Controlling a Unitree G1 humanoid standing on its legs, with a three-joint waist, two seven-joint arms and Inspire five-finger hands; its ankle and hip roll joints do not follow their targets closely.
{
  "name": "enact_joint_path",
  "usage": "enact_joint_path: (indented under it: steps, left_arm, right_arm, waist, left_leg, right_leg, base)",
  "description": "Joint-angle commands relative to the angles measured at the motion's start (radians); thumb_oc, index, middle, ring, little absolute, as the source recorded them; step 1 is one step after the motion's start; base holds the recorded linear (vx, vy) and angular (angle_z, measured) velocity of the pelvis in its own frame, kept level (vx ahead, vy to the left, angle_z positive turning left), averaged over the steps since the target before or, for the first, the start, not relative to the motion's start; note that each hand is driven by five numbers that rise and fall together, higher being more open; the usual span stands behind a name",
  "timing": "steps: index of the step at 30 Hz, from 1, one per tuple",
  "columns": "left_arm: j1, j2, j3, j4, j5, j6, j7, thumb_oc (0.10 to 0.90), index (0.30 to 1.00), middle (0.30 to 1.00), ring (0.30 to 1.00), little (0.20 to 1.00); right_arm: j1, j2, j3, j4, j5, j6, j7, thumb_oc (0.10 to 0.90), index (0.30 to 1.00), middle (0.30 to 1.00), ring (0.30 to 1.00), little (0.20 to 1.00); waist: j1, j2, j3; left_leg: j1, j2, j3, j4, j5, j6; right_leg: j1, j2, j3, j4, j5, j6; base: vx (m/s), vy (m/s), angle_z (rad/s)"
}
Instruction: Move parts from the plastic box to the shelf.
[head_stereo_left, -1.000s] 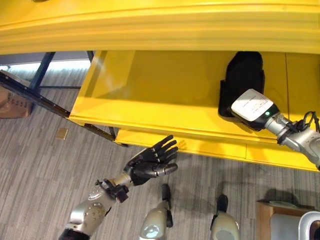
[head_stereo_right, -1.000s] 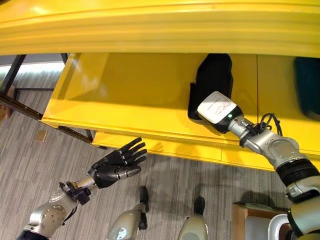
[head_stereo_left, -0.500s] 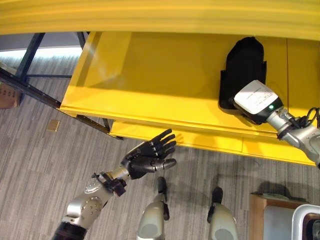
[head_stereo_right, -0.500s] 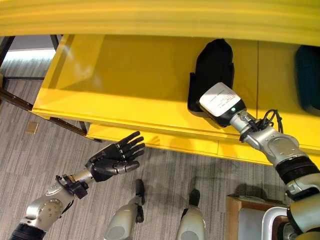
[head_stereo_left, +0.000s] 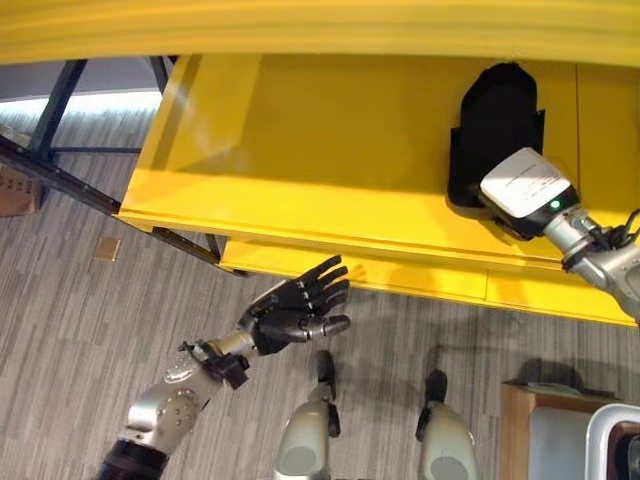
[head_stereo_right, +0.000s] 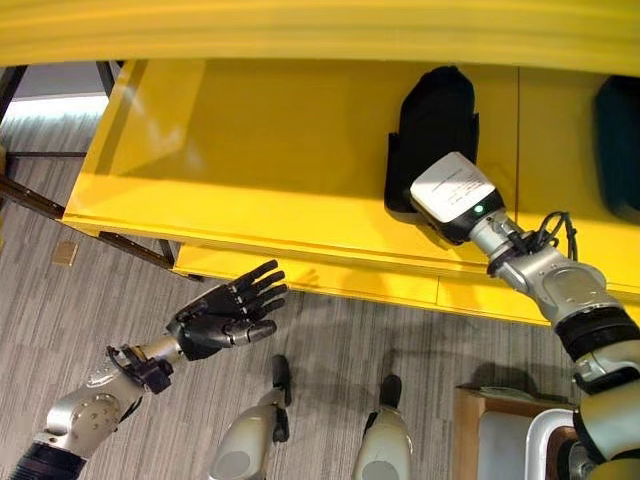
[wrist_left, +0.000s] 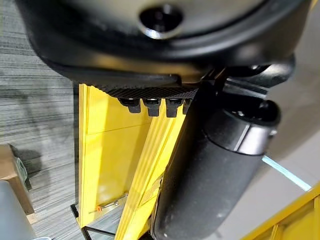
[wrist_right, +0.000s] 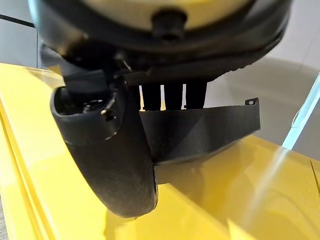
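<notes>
The right hand (wrist_right: 107, 155) grips the black moulded plastic part (head_stereo_left: 495, 125) near the yellow metal shelf's (head_stereo_left: 300, 170) front edge; left hand (head_stereo_left: 295, 310) hangs spread wide below.

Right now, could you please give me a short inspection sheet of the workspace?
Surface: yellow shelf, mostly bare.
Job's things: black part lying on the shelf; right hand is on it, fingers over its top edge, thumb beside it.
Clutter: dark object further right on the shelf; small tan piece on the floor.
Hands: left hand open, held over the floor below the shelf edge.
Cables: black ones looped at the right wrist.
Surroundings: grey carpet; dark metal frame at left.
</notes>
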Motion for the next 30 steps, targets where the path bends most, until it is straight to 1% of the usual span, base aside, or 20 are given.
enact_joint_path:
  steps: [1,4,6,18,22,25,30]
  left_arm:
    - [-0.023,-0.005,0.007,-0.134,-0.081,-0.066,-0.025,0.900,1.000,1.000,1.000,1.000]
    - [-0.020,-0.006,0.011,-0.135,-0.080,-0.068,-0.027,0.900,1.000,1.000,1.000,1.000]
    - [-0.018,-0.007,0.013,-0.137,-0.075,-0.075,-0.028,0.900,1.000,1.000,1.000,1.000]
    - [-0.009,-0.013,0.025,-0.135,-0.076,-0.068,-0.046,0.900,1.000,1.000,1.000,1.000]
    - [-0.002,-0.019,0.030,-0.137,-0.074,-0.065,-0.050,0.900,1.000,1.000,1.000,1.000]
    - [-0.001,-0.023,0.030,-0.135,-0.070,-0.064,-0.054,0.900,1.000,1.000,1.000,1.000]
    - [0.009,-0.028,0.034,-0.144,-0.073,-0.056,-0.056,0.900,1.000,1.000,1.000,1.000]
  right_arm:
    - [-0.148,-0.090,-0.001,0.076,0.049,0.137,0.021,0.900,1.000,1.000,1.000,1.000]
    - [-0.139,-0.084,-0.011,0.079,0.085,0.154,0.047,0.900,1.000,1.000,1.000,1.000]
    - [-0.130,-0.080,-0.022,0.084,0.095,0.153,0.054,0.900,1.000,1.000,1.000,1.000]
    - [-0.099,-0.074,-0.023,0.091,0.086,0.150,0.089,0.900,1.000,1.000,1.000,1.000]
    - [-0.077,-0.074,-0.035,0.085,0.086,0.147,0.117,0.900,1.000,1.000,1.000,1.000]
    - [-0.067,-0.072,-0.039,0.079,0.087,0.157,0.135,0.900,1.000,1.000,1.000,1.000]
    - [-0.035,-0.065,-0.068,0.071,0.135,0.180,0.100,0.900,1.000,1.000,1.000,1.000]
  waist:
    - [0.014,0.000,-0.028]
    - [0.013,0.000,-0.031]
    - [0.012,-0.001,-0.030]
    - [0.011,-0.005,-0.040]
    - [0.009,-0.010,-0.045]
    - [0.007,-0.013,-0.047]
    - [0.003,-0.020,-0.058]
  left_leg:
    - [0.002,0.024,-0.016,0.063,-0.110,-0.034]
    - [0.005,0.024,-0.014,0.062,-0.111,-0.033]
    - [0.005,0.023,-0.015,0.063,-0.111,-0.033]
    - [0.019,0.025,-0.012,0.055,-0.111,-0.032]
    - [0.025,0.026,-0.010,0.052,-0.111,-0.032]
    - [0.030,0.026,-0.009,0.051,-0.111,-0.032]
    - [0.044,0.028,-0.008,0.046,-0.114,-0.030]
  right_leg:
    - [-0.045,0.081,-0.006,0.108,-0.138,-0.089]
    - [-0.043,0.081,-0.006,0.105,-0.137,-0.090]
    - [-0.043,0.079,-0.005,0.105,-0.137,-0.089]
    - [-0.030,0.076,-0.002,0.096,-0.133,-0.088]
    - [-0.024,0.075,-0.002,0.093,-0.131,-0.088]
    - [-0.018,0.075,-0.001,0.089,-0.130,-0.088]
    - [-0.003,0.078,0.004,0.073,-0.124,-0.085]
  base:
    - [0.00,0.000,0.00]
    - [0.00,0.000,0.00]
    - [0.00,0.000,0.00]
    - [0.00,0.000,0.00]
    - [0.00,0.000,0.00]
    - [0.00,0.000,0.00]
    - [0.00,0.000,0.00]
